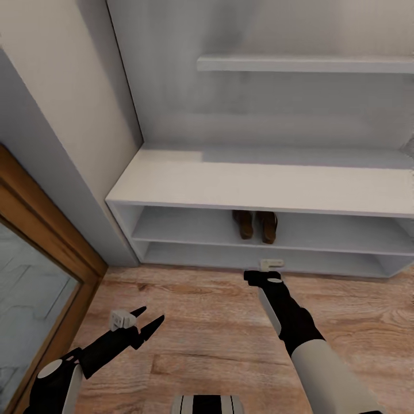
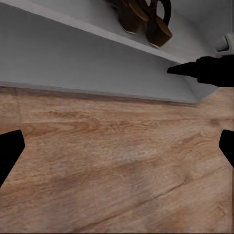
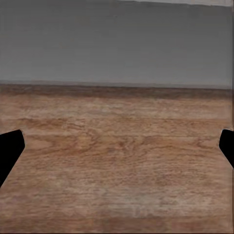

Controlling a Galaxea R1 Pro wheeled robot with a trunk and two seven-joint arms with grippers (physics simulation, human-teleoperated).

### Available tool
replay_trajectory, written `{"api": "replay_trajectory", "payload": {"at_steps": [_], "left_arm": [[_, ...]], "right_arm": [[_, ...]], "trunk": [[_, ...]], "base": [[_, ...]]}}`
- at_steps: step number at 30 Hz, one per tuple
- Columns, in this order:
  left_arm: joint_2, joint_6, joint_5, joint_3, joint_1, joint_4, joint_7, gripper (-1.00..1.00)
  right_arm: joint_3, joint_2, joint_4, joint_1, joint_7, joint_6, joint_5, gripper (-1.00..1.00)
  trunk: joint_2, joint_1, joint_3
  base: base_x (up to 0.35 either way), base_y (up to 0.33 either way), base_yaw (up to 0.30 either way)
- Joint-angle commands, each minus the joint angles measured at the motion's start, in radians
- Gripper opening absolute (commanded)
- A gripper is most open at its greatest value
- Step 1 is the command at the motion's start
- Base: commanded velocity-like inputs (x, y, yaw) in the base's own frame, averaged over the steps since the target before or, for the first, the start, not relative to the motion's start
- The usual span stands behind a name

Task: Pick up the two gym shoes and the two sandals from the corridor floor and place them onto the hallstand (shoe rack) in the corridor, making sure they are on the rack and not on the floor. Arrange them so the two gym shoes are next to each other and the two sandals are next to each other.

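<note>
Sandals, two of dark reddish-brown leather with tan footbeds (image 1: 256,225), stand side by side, touching or nearly so, on the middle tier of the wide low white-grey hallstand (image 1: 264,184), toes turned inward toward its back wall. In the left wrist view the same pair (image 2: 144,17) sits on the shelf edge above the floor. A floating white wall shelf (image 1: 305,63) hangs above the stand's thick top.

Light brown wood-plank corridor floor (image 1: 218,333) spreads in front of the stand. The left gripper (image 1: 146,322) hovers low over the planks with its black fingers (image 1: 154,328) spread apart and nothing between them. The right gripper (image 1: 263,276) reaches out just before the stand's bottom tier; the right wrist view shows its fingers (image 3: 9,148) wide apart, with bare floor and the grey base of the stand between them, holding nothing.

A wood-framed glass door panel (image 1: 34,276) stands at the left.
</note>
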Motion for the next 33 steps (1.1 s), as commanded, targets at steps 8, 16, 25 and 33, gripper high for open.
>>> {"api": "replay_trajectory", "payload": {"at_steps": [8, 16, 25, 33], "left_arm": [[0.000, 0.000, 0.000, 0.000, 0.000, 0.000, 0.000, 1.00], [0.000, 0.000, 0.000, 0.000, 0.000, 0.000, 0.000, 1.00], [0.000, 0.003, -0.001, 0.000, 0.000, 0.000, 0.000, 1.00], [0.000, 0.010, -0.001, -0.001, 0.000, 0.000, 0.001, 1.00]], "right_arm": [[0.000, 0.000, 0.000, 0.000, 0.000, 0.000, 0.000, 1.00], [0.000, 0.000, 0.000, 0.001, 0.000, -0.001, 0.000, 1.00], [0.000, 0.000, -0.001, 0.007, 0.000, -0.013, 0.002, 1.00], [0.000, -0.002, -0.003, 0.009, 0.001, -0.065, 0.002, 1.00]], "trunk": [[0.000, 0.000, 0.000], [0.000, 0.000, 0.000], [0.000, 0.000, 0.000], [0.049, -0.027, 0.022]], "base": [[-0.216, 0.000, 0.000], [-0.009, 0.000, 0.000], [-0.001, 0.000, 0.000], [0.000, 0.000, 0.000]]}}
